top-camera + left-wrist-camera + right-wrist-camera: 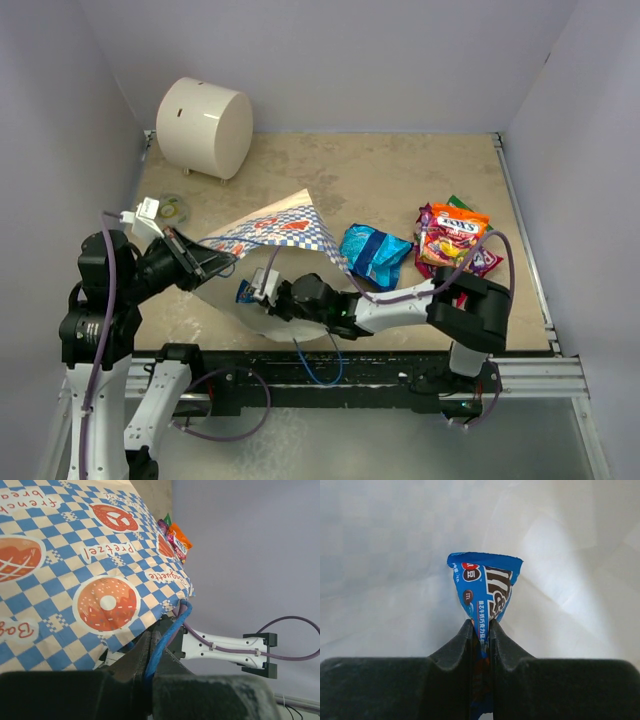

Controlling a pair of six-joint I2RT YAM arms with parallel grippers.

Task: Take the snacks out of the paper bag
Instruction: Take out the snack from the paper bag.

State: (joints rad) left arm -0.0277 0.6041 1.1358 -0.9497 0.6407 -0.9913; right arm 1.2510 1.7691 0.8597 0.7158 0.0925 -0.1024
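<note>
Left claw (150, 647) clamped on blue cord handle (171, 629), paper bag (285, 228) tilted on bench (400, 170). Right claw (480, 630) inside bag mouth, pinching 1 small blue packet (487, 587). Right of bag: 1 crumpled blue packet (375, 255), then orange and magenta packets (455, 238) piled on bench.

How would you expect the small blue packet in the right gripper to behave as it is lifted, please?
Probably light and crushable: the blue packet puckers where the right gripper pinches its narrow end. Its glossy film looks slippery, so it may slide out.
</note>
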